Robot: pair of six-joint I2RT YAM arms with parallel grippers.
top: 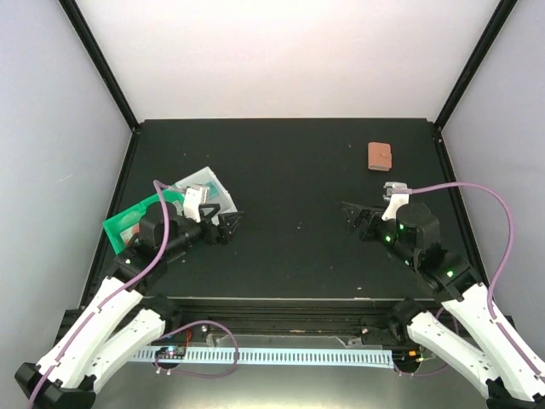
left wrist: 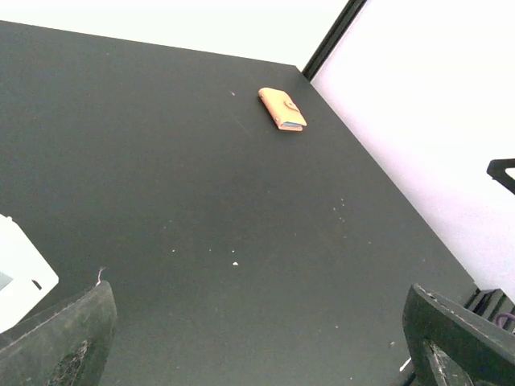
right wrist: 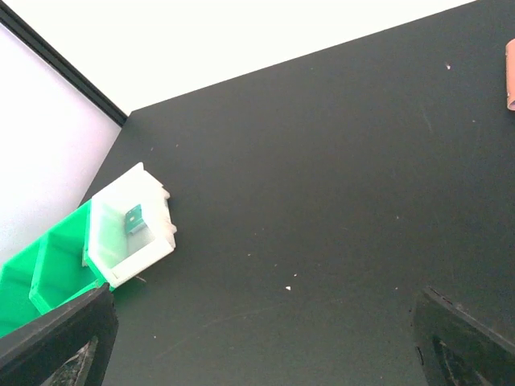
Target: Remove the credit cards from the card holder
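Left arm [top: 162, 234] sits over by the green-and-white tray [top: 119, 225], jaws spread wide with nothing in them, most of the bench [top: 289, 170] away from the prize. Right arm [top: 413, 226] has its jaws spread and empty too, and it's plainly the nearer one. The card holder [top: 380, 156] lies shut at the far right, beyond those jaws and a touch to their right, long axis roughly front to back, the credit cards' bluish edges showing at its near end.
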